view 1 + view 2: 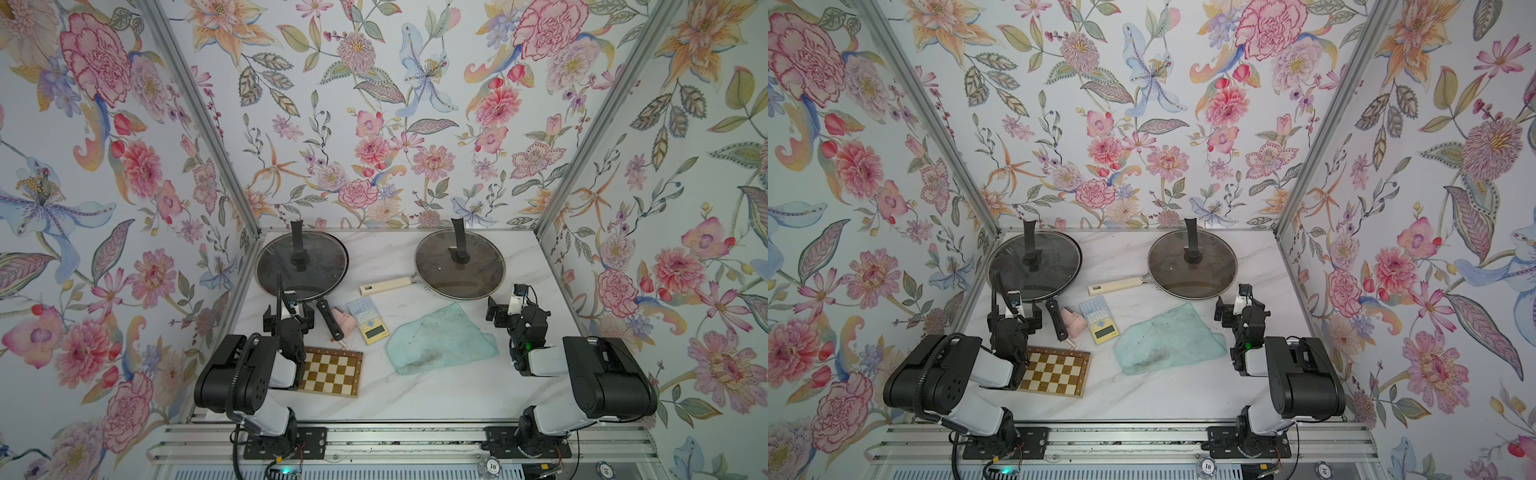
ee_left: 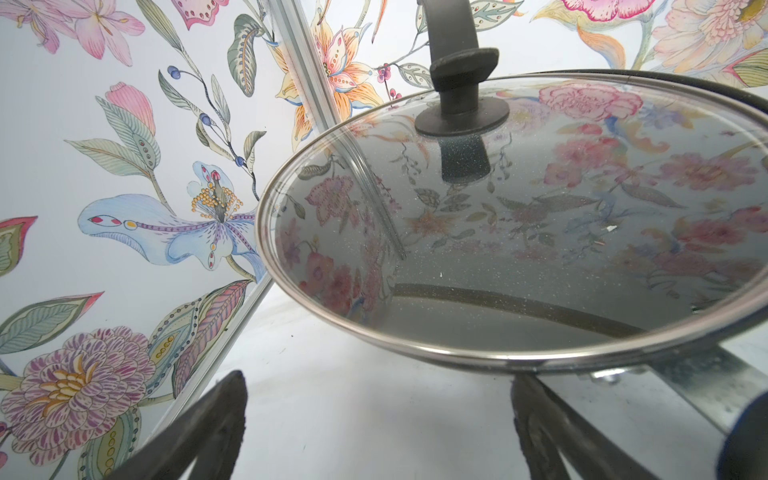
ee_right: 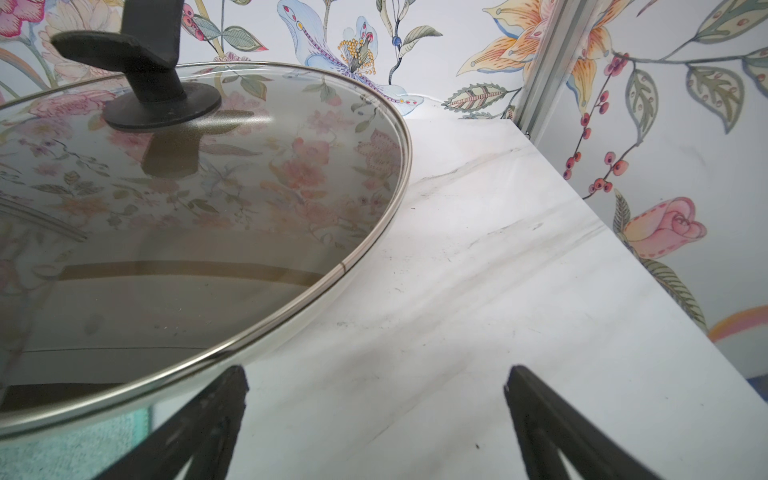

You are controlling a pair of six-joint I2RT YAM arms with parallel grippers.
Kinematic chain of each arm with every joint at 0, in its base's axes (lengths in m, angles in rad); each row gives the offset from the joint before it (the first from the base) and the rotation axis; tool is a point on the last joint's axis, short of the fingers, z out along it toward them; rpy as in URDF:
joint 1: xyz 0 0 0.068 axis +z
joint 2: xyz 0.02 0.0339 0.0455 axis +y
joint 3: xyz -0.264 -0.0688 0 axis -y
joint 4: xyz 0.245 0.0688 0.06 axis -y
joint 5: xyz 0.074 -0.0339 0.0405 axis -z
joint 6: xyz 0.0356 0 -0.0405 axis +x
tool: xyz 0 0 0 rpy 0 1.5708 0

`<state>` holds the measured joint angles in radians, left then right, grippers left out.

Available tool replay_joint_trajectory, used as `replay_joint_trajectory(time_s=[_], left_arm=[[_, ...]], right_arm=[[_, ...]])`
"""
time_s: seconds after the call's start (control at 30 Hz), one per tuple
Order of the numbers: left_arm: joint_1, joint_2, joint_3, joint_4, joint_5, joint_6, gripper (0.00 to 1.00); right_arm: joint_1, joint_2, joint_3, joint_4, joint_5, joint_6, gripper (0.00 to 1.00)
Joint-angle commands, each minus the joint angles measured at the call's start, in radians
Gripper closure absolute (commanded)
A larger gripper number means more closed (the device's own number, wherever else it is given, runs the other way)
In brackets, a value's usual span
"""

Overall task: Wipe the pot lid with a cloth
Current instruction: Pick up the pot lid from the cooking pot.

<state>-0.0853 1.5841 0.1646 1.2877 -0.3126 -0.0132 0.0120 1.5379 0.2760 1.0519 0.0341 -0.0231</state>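
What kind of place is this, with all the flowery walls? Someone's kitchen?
Probably a robot test booth, not a kitchen: two robot arms bolted to a metal rail, flowered wall panels boxing in a table, lidded pans near a chessboard and calculator.

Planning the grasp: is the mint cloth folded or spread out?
Spread out: the cloth lies flat on the table in both top views; only one corner looks doubled over.

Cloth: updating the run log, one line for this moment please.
stage: pre-wipe | cloth: spread flat, untouched | left gripper: open, empty | right gripper: open, empty | left lid: on black-handled pan | right lid: on cream-handled pan
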Motion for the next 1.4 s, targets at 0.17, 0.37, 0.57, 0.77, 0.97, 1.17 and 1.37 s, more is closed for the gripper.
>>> replay_joint_trajectory(time_s=[0.17, 0.37, 0.57, 0.77, 0.97, 1.17, 1.37], left_arm=[[-0.016, -0.094, 0.009, 0.134, -0.013, -0.001, 0.01], [-0.022, -0.452, 0.006, -0.132, -0.011, -0.004, 0.00], [-0.022, -0.736, 0.260, -0.767, 0.008, -0.073, 0.01], [-0.036, -0.741, 0.510, -1.141, 0.144, -0.441, 0.01], [-0.188, -0.549, 0.742, -1.266, 0.290, -0.723, 0.01], [-0.431, -0.429, 0.857, -1.216, 0.232, -0.783, 0.00], [-0.511, -0.341, 0.887, -1.071, 0.391, -0.692, 0.01]], right_arm=[[0.006, 0.000, 0.022, 0.044, 0.009, -0.005, 0.01], [-0.001, -0.213, 0.184, -0.405, 0.053, 0.044, 0.01], [0.032, -0.376, 0.365, -0.800, -0.028, 0.210, 0.01], [0.194, -0.464, 0.442, -0.984, -0.046, 0.517, 0.01], [0.442, -0.428, 0.544, -1.004, -0.048, 0.754, 0.01], [0.696, -0.364, 0.725, -1.098, 0.119, 0.755, 0.01], [0.696, -0.395, 0.666, -0.993, 0.076, 0.829, 0.01]])
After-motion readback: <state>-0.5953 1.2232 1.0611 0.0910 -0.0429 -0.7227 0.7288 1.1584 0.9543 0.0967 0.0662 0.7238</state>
